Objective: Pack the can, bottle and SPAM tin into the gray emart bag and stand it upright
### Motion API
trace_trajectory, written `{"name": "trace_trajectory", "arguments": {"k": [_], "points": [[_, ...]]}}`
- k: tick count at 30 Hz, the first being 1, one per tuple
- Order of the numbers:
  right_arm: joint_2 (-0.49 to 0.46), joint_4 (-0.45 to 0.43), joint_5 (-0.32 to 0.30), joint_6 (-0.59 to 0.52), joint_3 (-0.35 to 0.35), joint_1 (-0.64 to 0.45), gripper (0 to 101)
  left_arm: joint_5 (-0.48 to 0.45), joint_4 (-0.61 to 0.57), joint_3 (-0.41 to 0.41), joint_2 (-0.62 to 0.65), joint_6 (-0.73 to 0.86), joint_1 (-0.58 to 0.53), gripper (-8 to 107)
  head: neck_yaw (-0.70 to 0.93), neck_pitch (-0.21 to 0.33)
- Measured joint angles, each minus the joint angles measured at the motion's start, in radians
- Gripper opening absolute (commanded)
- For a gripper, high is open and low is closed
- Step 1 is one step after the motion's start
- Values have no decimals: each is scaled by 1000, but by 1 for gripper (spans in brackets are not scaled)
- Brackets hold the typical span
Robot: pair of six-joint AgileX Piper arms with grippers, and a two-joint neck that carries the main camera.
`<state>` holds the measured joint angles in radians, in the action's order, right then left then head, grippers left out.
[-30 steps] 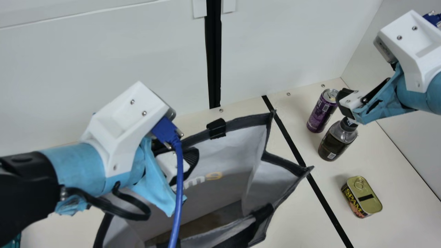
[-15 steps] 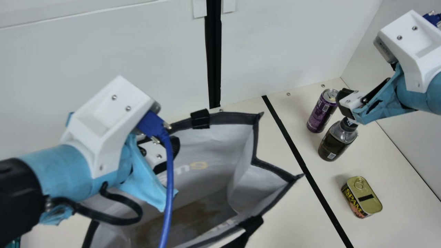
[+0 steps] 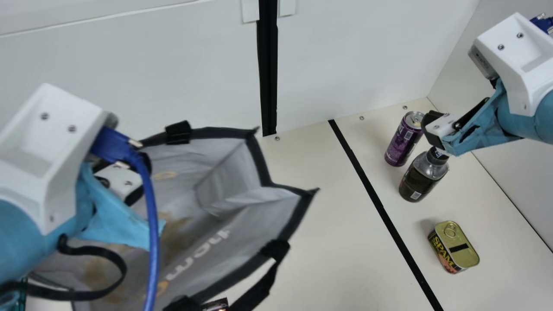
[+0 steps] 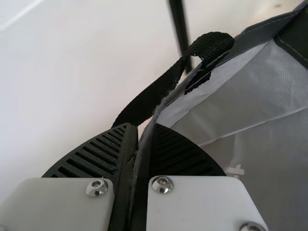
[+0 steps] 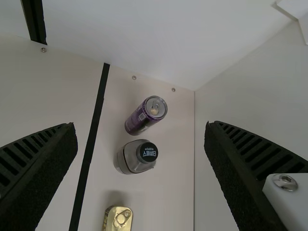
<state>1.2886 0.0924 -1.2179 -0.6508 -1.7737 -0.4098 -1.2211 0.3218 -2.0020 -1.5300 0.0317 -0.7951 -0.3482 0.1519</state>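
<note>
My left gripper [image 3: 138,181] is at the gray bag's [image 3: 242,207] far-left rim in the main view, the bag's mouth spread upward. In the left wrist view my left gripper [image 4: 139,144] is shut on the bag's wall [image 4: 231,86], close to a black strap. My right gripper [image 3: 434,129] hangs above the bottle at the right; in the right wrist view the right gripper [image 5: 139,144] has its fingers wide apart, nothing between them. The purple can [image 3: 402,140], dark bottle [image 3: 421,177] and SPAM tin [image 3: 453,248] stand on the table in a loose row.
A black tape line [image 3: 380,207] crosses the cream table [image 3: 341,242] between the bag and the three items. White walls [image 3: 367,56] rise at the back and right. A blue cable [image 3: 151,216] hangs from the left wrist over the bag's opening.
My left arm has moved to the left, drawing the bag along with it, and the bag's mouth has turned more toward the camera. The right arm, can, bottle and tin have kept still.
</note>
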Motion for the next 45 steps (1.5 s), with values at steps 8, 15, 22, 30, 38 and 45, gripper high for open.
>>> {"name": "trace_trajectory", "arguments": {"k": [8,15,22,30,38,45], "points": [[0,0,0,0,0,0,95,0,258,86,56,-127,-8,-8,0,0],[0,0,0,0,0,0,95,2,464,175,91,-224,-4,-8,0,0],[0,0,0,0,0,0,95,2,620,272,112,-324,4,-8,0,0],[0,0,0,0,0,0,95,2,701,378,116,-414,-4,-8,0,0],[0,0,0,0,0,0,95,4,729,450,100,-476,-27,-8,0,0],[0,0,0,0,0,0,95,2,687,477,82,-503,-47,-8,0,0]]}}
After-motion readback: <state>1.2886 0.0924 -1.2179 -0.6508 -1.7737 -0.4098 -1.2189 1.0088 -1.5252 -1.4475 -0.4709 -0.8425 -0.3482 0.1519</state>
